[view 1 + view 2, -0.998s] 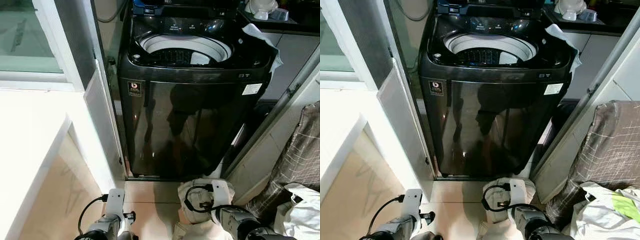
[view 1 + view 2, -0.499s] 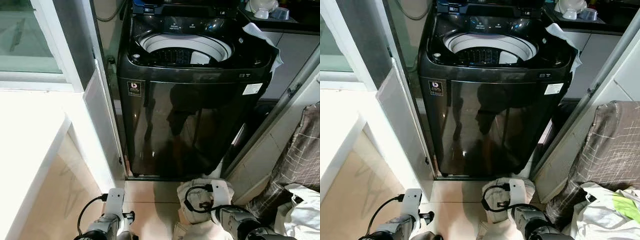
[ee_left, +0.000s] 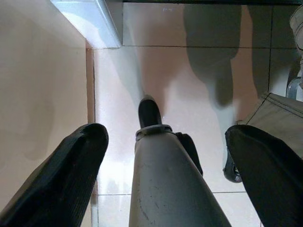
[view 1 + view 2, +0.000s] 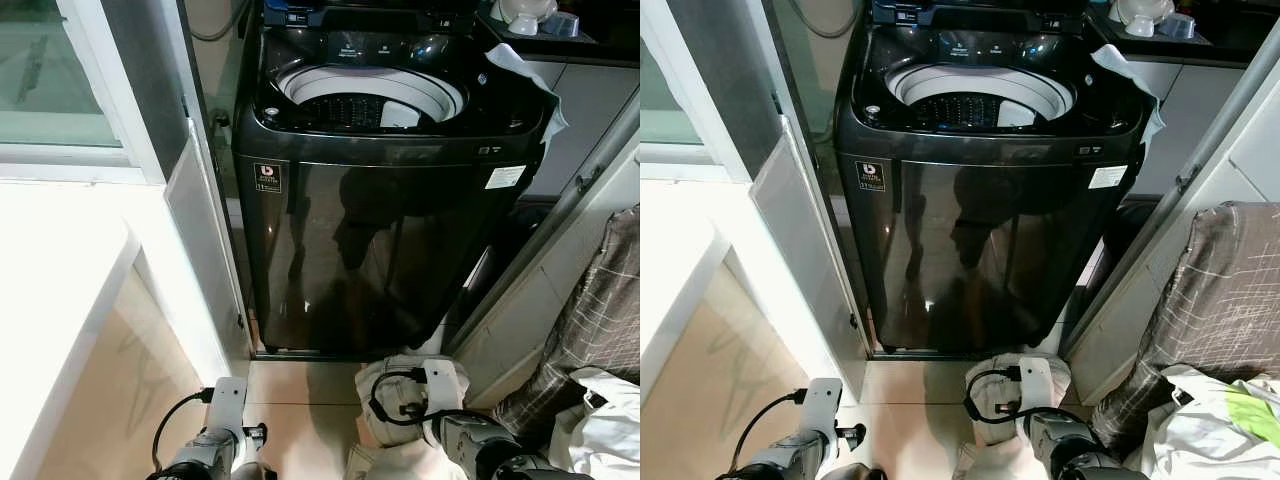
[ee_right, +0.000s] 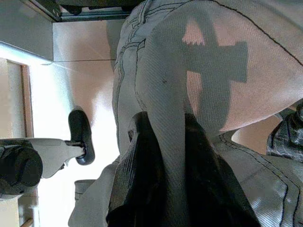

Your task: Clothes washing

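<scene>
Beige trousers [image 5: 189,71] clenched in right gripper [image 5: 165,161], low before open black washing machine [image 4: 380,180].
Left gripper [image 3: 165,161] spread wide, empty, above tiled floor [image 3: 189,75].

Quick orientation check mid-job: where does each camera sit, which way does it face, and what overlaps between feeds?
Left and right eye views: head, facing forward-down at the open black top-loading washing machine; both silver forearms show.
Left wrist view: looks down past the open left gripper at the tiled floor.
Right wrist view: looks along the right gripper, shut on the beige twill garment.
Shared: the garment.
</scene>
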